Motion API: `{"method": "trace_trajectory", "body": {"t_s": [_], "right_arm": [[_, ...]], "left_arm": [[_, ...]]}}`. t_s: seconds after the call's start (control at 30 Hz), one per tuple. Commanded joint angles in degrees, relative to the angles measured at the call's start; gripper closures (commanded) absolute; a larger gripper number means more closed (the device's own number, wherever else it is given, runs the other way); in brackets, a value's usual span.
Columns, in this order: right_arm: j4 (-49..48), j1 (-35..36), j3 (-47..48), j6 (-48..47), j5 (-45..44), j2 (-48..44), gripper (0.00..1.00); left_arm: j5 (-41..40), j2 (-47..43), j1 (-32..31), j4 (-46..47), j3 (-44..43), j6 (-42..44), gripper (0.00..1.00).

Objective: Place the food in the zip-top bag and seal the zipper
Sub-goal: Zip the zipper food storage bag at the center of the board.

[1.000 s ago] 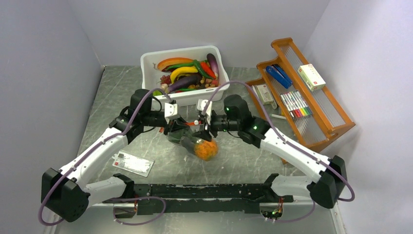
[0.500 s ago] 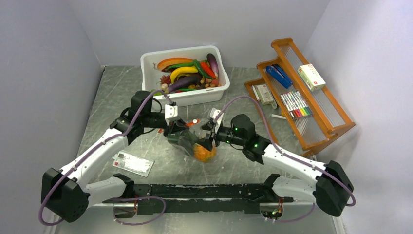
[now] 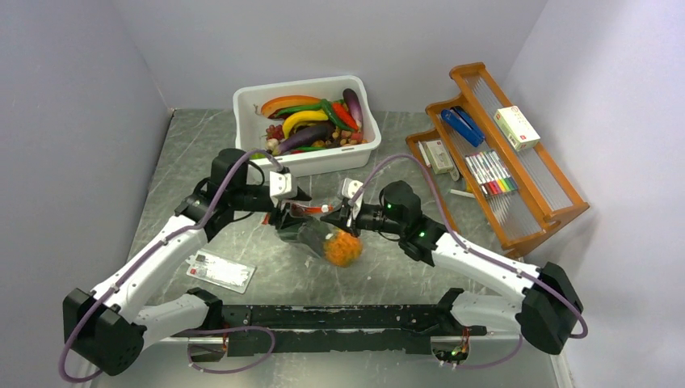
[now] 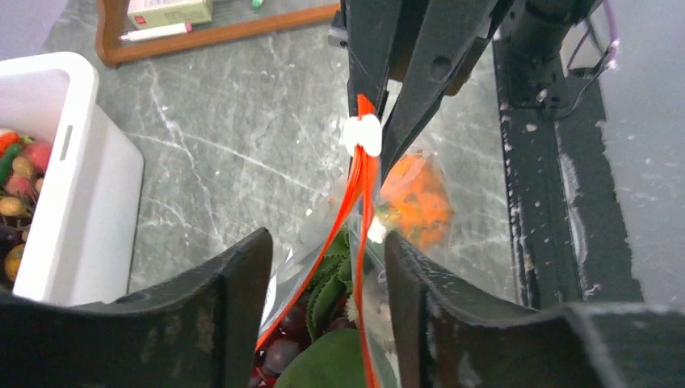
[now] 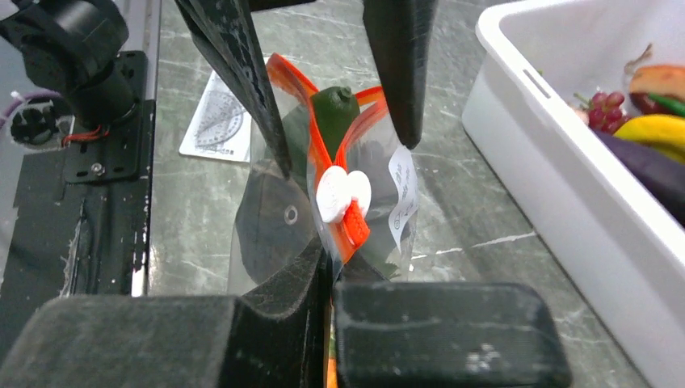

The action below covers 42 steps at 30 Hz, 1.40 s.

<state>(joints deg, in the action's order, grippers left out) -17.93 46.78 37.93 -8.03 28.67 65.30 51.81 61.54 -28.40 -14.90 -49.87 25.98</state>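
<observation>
Filled zip-top bag (image 3: 311, 234), pinched at one end
The right jaws clamped the zipper (image 5: 354, 229); the left jaws stood apart astride it, food (image 3: 342, 248) inside.

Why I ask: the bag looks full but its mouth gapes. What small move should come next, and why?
Probably close the left gripper on the zipper at its end. Its jaws stand apart astride the open mouth, while the right gripper is shut on the strip beside the white slider. With both ends held, the slider could be drawn shut.
</observation>
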Motion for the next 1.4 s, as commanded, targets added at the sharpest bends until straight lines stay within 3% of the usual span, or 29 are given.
{"method": "trace_trajectory", "body": {"t_s": [0.0, 0.1, 0.3, 0.57, 0.97, 1.37], "right_arm": [[7.91, -0.14, 5.92, -12.77, 3.52, -3.3, 1.0], [13.65, -0.05, 8.76, -16.79, 4.38, -2.69, 1.0], [13.29, -0.08, 10.08, -18.0, 4.92, -2.78, 1.0], [11.08, 0.3, 9.91, -17.74, 1.94, -2.66, 1.0], [9.15, 0.56, 10.71, -17.56, -1.4, -1.32, 1.0], [9.36, 0.72, 10.34, -19.61, -0.18, -1.01, 1.0]], "left_arm": [[4.05, -2.27, -0.25, -4.58, -5.83, 0.23, 0.41], [5.83, -2.32, -0.25, -4.0, -6.25, -0.58, 0.34], [9.69, -1.01, -0.25, -0.37, -6.93, -3.38, 0.31], [6.72, 1.09, -0.25, 3.43, -6.55, -8.93, 0.41], [11.12, 4.53, -0.31, 3.8, -7.64, -12.05, 0.42], [15.52, 7.03, -0.34, 11.32, -7.72, -21.76, 0.45]]}}
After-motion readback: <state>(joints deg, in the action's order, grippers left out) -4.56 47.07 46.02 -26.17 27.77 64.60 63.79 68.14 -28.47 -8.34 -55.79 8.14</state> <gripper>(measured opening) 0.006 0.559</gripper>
